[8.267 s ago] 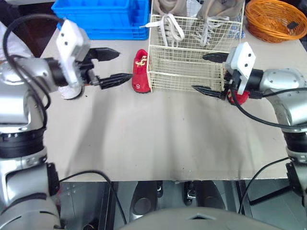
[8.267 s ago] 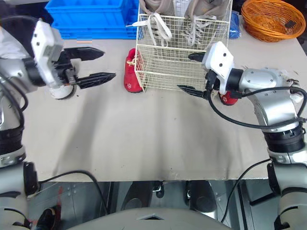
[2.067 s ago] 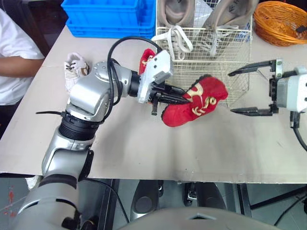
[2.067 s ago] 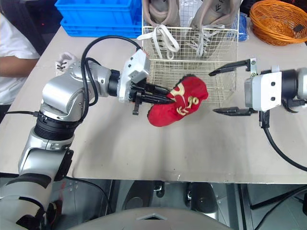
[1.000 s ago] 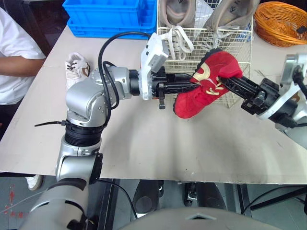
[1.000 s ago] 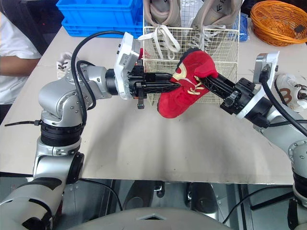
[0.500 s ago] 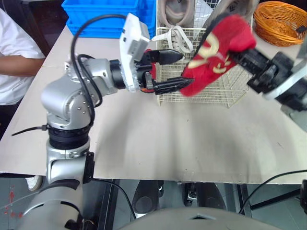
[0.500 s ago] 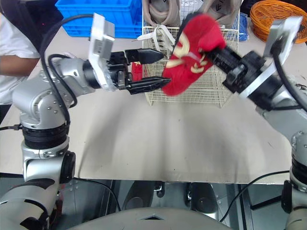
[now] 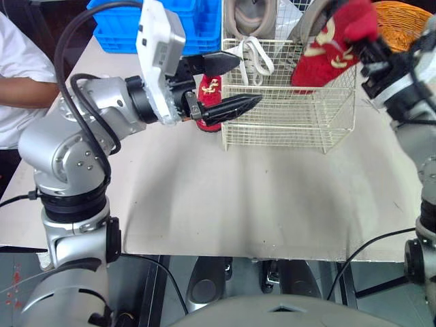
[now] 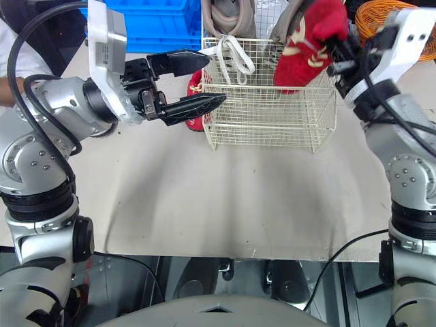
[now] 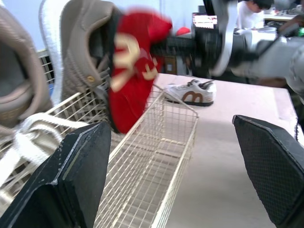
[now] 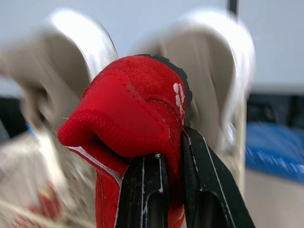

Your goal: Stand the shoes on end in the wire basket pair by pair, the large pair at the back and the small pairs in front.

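The wire basket (image 9: 286, 116) stands at the back of the table, with the large beige shoes (image 9: 248, 17) on end along its far side. My right gripper (image 12: 173, 156) is shut on a red shoe (image 9: 334, 44) and holds it toe down above the basket's right half, in front of the right beige shoe. The other red shoe (image 9: 210, 92) lies on the table against the basket's left side. My left gripper (image 9: 248, 82) is open and holds nothing, its fingertips at the basket's left front corner. A small white and brown shoe (image 11: 190, 92) lies on the table beyond the basket.
A blue crate (image 9: 197, 20) sits behind the basket to the left and an orange wicker basket (image 9: 402, 13) to the back right. A person in a white shirt (image 9: 20, 88) stands at the table's left edge. Bare tabletop (image 9: 238, 197) stretches in front of the basket.
My left gripper let go of the red shoe and drew back left. My right gripper, holding the shoe, carried it up and right to above the basket.
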`<action>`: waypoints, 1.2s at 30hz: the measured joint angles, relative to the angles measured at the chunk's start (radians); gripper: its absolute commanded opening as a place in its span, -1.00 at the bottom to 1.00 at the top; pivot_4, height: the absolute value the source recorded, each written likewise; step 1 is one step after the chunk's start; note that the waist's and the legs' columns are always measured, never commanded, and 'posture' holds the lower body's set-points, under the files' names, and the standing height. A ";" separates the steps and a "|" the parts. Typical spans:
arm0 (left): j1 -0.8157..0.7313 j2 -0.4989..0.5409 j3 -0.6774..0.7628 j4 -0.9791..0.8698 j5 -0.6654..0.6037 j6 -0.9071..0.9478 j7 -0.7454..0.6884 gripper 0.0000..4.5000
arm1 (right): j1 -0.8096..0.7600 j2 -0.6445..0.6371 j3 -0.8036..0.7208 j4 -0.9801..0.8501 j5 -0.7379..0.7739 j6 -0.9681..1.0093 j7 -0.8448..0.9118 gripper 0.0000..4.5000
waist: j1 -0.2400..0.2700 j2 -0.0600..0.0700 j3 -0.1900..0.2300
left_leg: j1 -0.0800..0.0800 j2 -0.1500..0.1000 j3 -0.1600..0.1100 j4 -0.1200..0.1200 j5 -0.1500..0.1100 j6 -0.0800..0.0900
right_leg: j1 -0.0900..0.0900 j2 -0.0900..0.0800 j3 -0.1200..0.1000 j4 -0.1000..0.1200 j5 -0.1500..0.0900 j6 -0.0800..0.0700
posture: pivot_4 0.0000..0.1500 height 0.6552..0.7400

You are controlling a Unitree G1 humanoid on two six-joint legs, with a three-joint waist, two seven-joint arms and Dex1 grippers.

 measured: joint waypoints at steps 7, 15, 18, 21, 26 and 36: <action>0.002 0.001 0.004 -0.011 -0.026 0.001 0.022 0.97 | 0.024 0.035 -0.018 -0.036 -0.028 0.108 -0.049 -1.00 | 0.002 0.000 0.000 | 0.000 0.000 0.000 0.000 0.000 0.000 | 0.000 0.000 0.000 0.000 0.000 0.000 | 1.00 -0.27; 0.002 0.001 -0.004 -0.006 -0.025 0.000 0.023 1.00 | 0.026 0.079 -0.051 -0.044 -0.032 0.205 -0.077 0.28 | 0.000 0.000 0.000 | 0.000 0.000 0.000 -0.001 0.000 0.000 | 0.000 0.000 0.000 -0.001 0.000 0.000 | 1.00 -0.27; 0.002 0.002 -0.006 -0.001 -0.025 -0.002 0.021 1.00 | 0.029 0.078 -0.065 -0.038 -0.046 0.218 -0.071 0.98 | -0.001 0.000 0.000 | 0.000 0.000 0.000 -0.001 0.000 0.000 | 0.000 0.000 0.001 0.000 0.000 0.000 | 1.00 -0.27; 0.005 0.006 -0.006 0.005 -0.023 -0.004 0.019 1.00 | 0.029 0.071 -0.077 -0.038 -0.052 0.227 -0.052 0.98 | -0.001 0.000 0.000 | 0.000 0.000 0.000 -0.001 0.000 0.000 | 0.000 0.000 0.001 0.000 0.000 0.000 | 1.00 -0.27; 0.043 0.047 0.000 0.047 -0.004 -0.026 -0.007 1.00 | 0.038 -0.022 -0.119 -0.043 -0.047 0.248 0.056 0.98 | -0.001 0.000 0.000 | 0.000 0.000 0.001 -0.002 0.000 0.000 | 0.000 0.001 0.001 -0.001 0.000 0.000 | 1.00 -0.27; 0.065 0.101 0.056 0.363 0.087 -0.102 -0.050 1.00 | 0.153 -0.200 -0.145 -0.161 0.024 0.205 0.465 0.98 | 0.000 0.000 0.000 | 0.001 0.000 0.001 -0.003 0.000 0.000 | -0.001 0.001 0.001 -0.002 0.000 0.000 | 1.00 -0.27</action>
